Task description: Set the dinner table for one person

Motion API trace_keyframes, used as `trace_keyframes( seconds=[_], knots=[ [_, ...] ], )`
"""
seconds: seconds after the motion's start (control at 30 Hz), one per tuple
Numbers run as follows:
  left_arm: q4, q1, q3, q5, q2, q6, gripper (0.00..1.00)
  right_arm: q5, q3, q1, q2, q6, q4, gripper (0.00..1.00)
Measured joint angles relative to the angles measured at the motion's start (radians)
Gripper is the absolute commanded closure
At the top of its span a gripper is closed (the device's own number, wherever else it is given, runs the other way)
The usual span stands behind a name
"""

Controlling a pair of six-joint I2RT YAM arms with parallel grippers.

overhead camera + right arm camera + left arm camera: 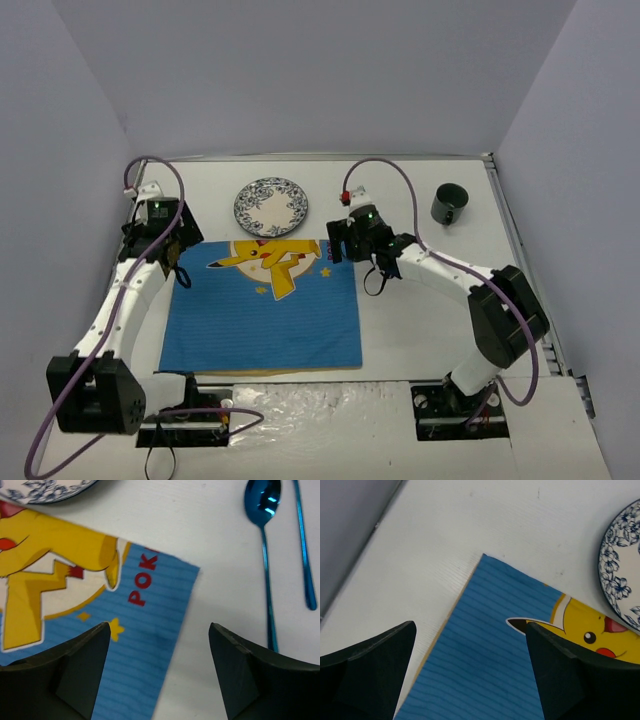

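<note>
Left gripper (pixel 470 645) and right gripper (pixel 160 640) are hovering, jaws spread, over the far corners of the placemat (pixel 262 310). It is lying flat on the dinner table (pixel 420 330) beneath both arms, probably as the base for the plate (pixel 271 207) just beyond it.

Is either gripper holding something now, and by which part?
Nothing is held. The left gripper and the right gripper are both open, each over a far corner of the blue placemat.

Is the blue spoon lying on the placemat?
No, in the right wrist view the blue spoon lies on the bare white dinner table, clear of the placemat corner.
</note>
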Motion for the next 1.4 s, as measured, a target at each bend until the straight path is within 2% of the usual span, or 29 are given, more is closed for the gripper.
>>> trace_keyframes(
  seconds=[0.13, 0.33, 0.53, 0.9, 1.13, 1.4],
  knots=[
    [-0.026, -0.029, -0.158, 0.053, -0.077, -0.092, 0.13, 0.0, -0.083, 0.093, -0.059, 0.008, -0.006, 0.18],
    [-0.041, -0.055, -0.264, 0.082, 0.036, -0.167, 0.21, -0.003, -0.125, 0.206, -0.045, 0.007, -0.02, 0.2],
    [-0.045, -0.056, -0.251, 0.056, 0.138, -0.2, 0.26, -0.008, -0.126, 0.289, 0.034, 0.004, -0.016, 0.21],
    [-0.119, 0.004, -0.128, 0.018, 0.329, -0.231, 0.26, 0.017, -0.017, 0.425, 0.191, -0.008, 0.014, 0.21],
    [-0.193, 0.118, -0.026, 0.005, 0.414, -0.21, 0.26, 0.018, 0.09, 0.492, 0.276, -0.01, 0.012, 0.21],
    [-0.211, 0.269, -0.02, 0.004, 0.419, -0.155, 0.26, -0.011, 0.187, 0.519, 0.342, -0.004, -0.002, 0.21]
  ],
)
